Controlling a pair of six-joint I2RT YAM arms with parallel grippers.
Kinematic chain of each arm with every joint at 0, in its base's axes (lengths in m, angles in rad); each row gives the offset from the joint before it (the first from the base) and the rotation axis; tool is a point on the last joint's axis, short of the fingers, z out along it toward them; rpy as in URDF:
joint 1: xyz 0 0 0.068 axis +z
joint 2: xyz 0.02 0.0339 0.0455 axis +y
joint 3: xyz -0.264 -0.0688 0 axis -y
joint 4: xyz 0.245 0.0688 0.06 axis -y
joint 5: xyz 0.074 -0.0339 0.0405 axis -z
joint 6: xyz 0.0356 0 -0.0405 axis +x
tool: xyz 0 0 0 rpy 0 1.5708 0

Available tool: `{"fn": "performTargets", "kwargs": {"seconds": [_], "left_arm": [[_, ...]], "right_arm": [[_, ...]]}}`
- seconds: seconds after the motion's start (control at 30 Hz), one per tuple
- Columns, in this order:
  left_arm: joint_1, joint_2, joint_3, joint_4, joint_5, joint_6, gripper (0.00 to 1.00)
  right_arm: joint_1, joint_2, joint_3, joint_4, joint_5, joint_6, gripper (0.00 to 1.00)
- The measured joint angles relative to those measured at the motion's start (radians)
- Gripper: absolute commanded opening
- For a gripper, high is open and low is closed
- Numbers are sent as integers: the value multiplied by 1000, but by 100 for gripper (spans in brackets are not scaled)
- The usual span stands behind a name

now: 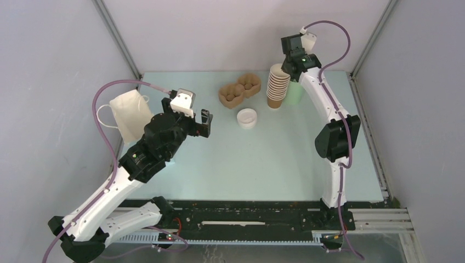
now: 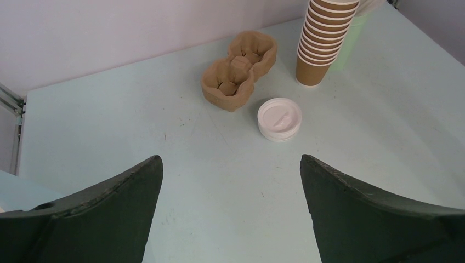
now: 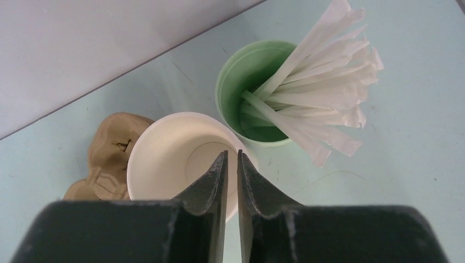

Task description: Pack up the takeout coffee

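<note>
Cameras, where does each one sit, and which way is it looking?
Top external: high behind the arms, looking down on the table; both arms, left hand and right hand show.
Left wrist: on the left arm, facing forward-down at carrier tray and white lid; open left hand shows.
Right wrist: on the right arm, facing down into cup stack and green cup; nearly closed right hand shows.
Shared: all see the carrier tray and cup stack.
</note>
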Motion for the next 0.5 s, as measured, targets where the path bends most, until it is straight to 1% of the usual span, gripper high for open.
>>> {"fn": "performTargets", "kwargs": {"seconds": [0.1, 0.23, 0.33, 0.5], "left_arm": [[0, 0, 0, 0, 0, 0, 100], [0, 0, 0, 0, 0, 0, 100], [0, 0, 0, 0, 0, 0, 100], [0, 0, 0, 0, 1, 0, 100]], "right_arm": [[0, 0, 6, 0, 0, 0, 27], [-1, 0, 6, -1, -2, 0, 36], [-6, 5, 8, -1, -9, 0, 38], [-19, 25, 11, -10, -18, 1, 36]]}}
